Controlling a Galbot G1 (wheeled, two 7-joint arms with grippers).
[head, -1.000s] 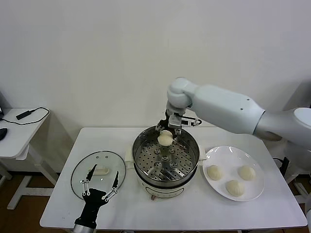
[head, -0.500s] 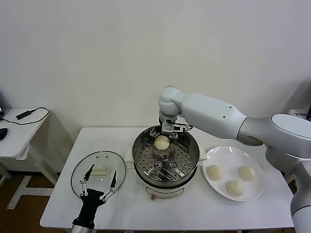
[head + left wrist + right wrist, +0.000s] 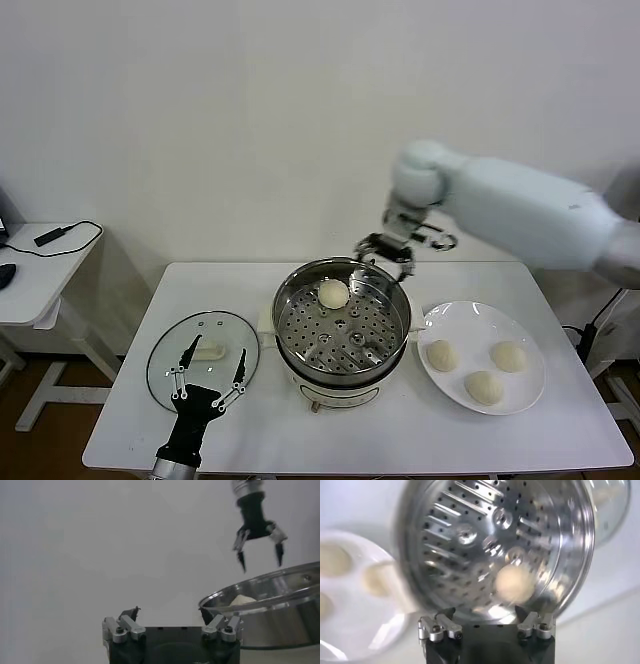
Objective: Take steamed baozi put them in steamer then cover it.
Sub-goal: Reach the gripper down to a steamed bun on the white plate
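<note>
One steamed baozi (image 3: pixel 333 293) lies on the perforated tray inside the steamer (image 3: pixel 342 328), at the far side of the pot, below and beside the right gripper (image 3: pixel 386 252), whose jaws stand open and hold nothing. That gripper hangs above the steamer's far rim, toward the plate side. The other three steamed baozi (image 3: pixel 441 354) (image 3: pixel 507 356) (image 3: pixel 483 386) sit apart from one another on the white plate (image 3: pixel 480 322), which lies on the bench (image 3: pixel 560 420) just beside the steamer and well away from either pair of jaws. The cover (image 3: pixel 200 358) lies flat on the bench on the steamer's other side, directly beyond the left gripper (image 3: pixel 207 387), whose jaws are spread wide and empty (this arm appears to be waiting).

Step in hand, as a judgement: one of four buns is placed and the right jaws are free, so loading is about a quarter done and covering not yet begun. The next move calls for carrying the open right jaws over the plate, lowering them astride a bun and closing gently, since soft dough would dent.

Hard to make out: the right wrist view is blurred, so the plate's buns show only as pale smears; the left wrist view shows just a sliver of the bun over the steamer rim; the left arm is cut off at the frame edge.
</note>
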